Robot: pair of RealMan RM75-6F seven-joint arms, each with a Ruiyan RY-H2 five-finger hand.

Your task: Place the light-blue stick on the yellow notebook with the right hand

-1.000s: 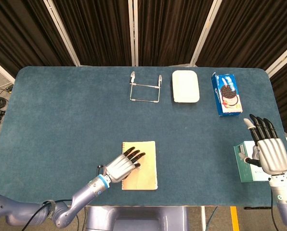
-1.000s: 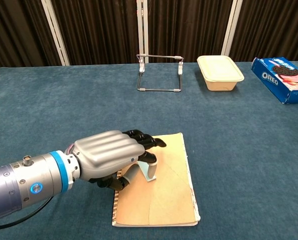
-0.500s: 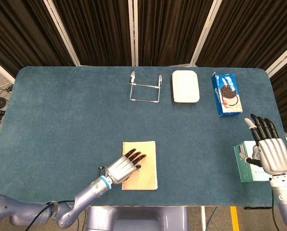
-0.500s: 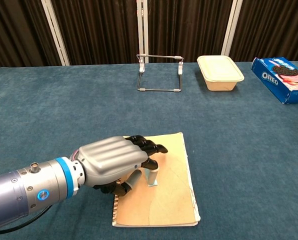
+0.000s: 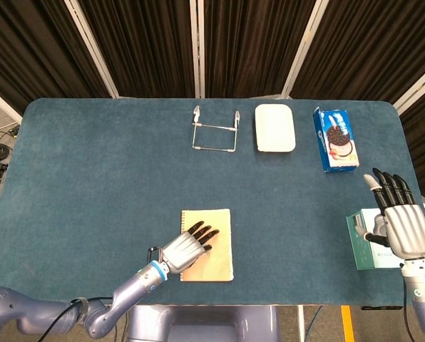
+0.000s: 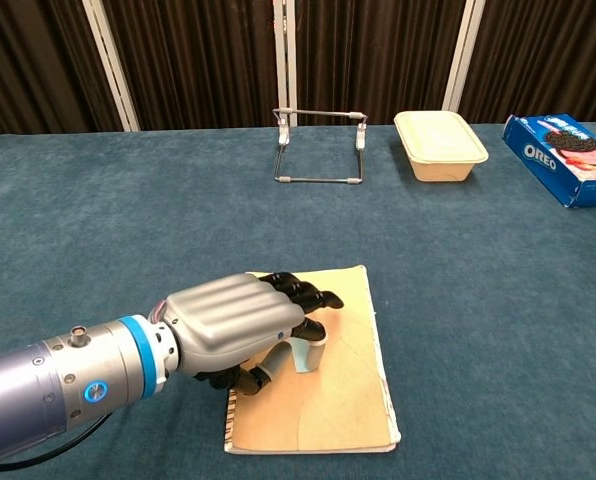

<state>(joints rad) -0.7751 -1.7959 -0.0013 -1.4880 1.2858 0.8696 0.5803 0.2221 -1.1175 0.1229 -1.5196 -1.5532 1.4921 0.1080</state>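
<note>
Left hand sits low over the yellow notebook, fingers curled down over the light-blue stick, thumb tucked underneath; it looks like a loose hold on the stick, with contact partly hidden by the palm. The stick stands short and upright on the notebook's left half, touching the cover, so it is already on the target, though the left hand is on it and not the one the task names. Right hand is flat with fingers spread, holds nothing, and hovers over a teal-and-white box at the desk's right edge. Risks: on release the upright stick may tip and roll off the near-left edge of the notebook, and fingers dragging away could shove the notebook toward the front edge of the desk, which is close. Open room lies to the right of and behind the notebook; the wire stand, white container and Oreo box are well apart at the back.
</note>
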